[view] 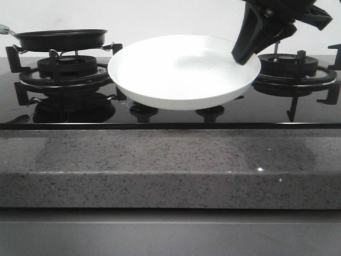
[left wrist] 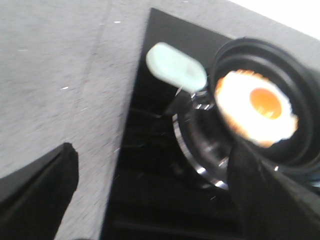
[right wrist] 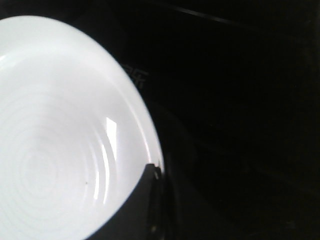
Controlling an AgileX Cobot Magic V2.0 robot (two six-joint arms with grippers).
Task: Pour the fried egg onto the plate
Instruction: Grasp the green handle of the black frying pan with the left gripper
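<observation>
Egg [left wrist: 257,115] waits in pan [left wrist: 280,100]; my right pincer [view: 242,56] holds the plate [view: 181,72] rim, left pincer [left wrist: 150,190] open must grasp the handle [left wrist: 175,67].

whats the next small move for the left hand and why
Probably bring the left hand forward to the pan's pale handle and close on it. It hangs open and holds nothing, the egg lies in the pan on the left burner, and the right hand is at the plate's rim, with the plate empty.
</observation>
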